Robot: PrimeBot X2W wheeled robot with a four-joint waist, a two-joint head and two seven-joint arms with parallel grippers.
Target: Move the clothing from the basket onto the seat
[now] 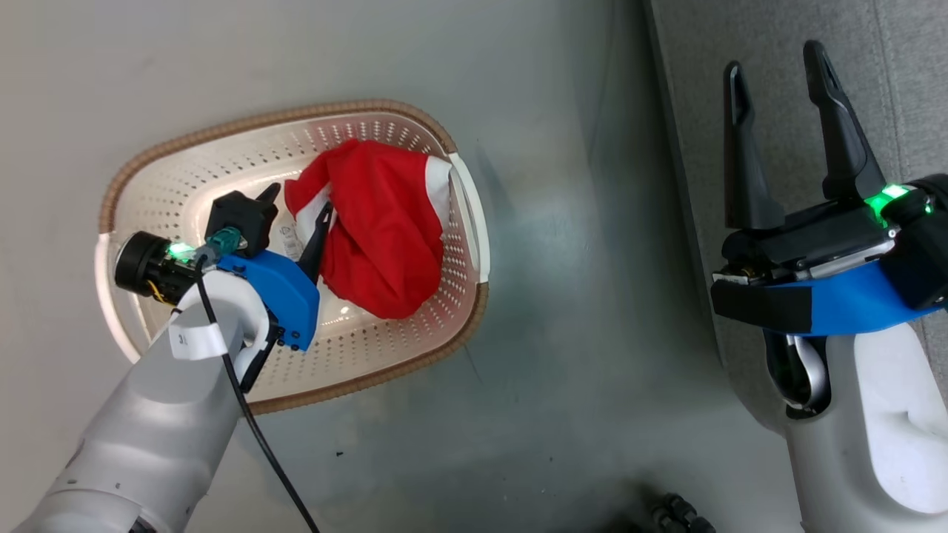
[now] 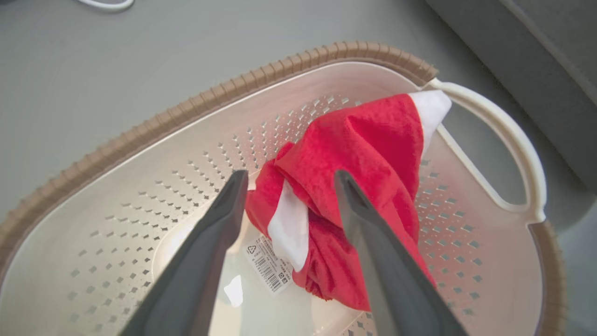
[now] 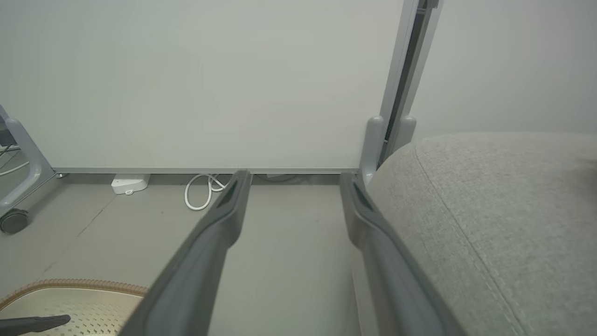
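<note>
Red clothing (image 1: 381, 229) with white trim lies bunched in the right half of the cream basket (image 1: 185, 166) on the floor. My left gripper (image 1: 296, 203) is open and reaches down into the basket, its fingers pointing at the garment's left edge. In the left wrist view the clothing (image 2: 359, 154) lies between and beyond the spread fingertips of my left gripper (image 2: 289, 179), beside a label on the basket (image 2: 140, 205) floor. My right gripper (image 1: 774, 66) is open and empty above the edge of the grey seat (image 1: 911, 89). The right wrist view has the seat (image 3: 503, 219) on its right.
The basket stands on grey floor (image 1: 578, 333) just left of the seat. In the right wrist view a pale wall panel (image 3: 210, 84), a white cable (image 3: 200, 191), a wheeled frame leg (image 3: 18, 186) and the basket's rim (image 3: 70, 284) show.
</note>
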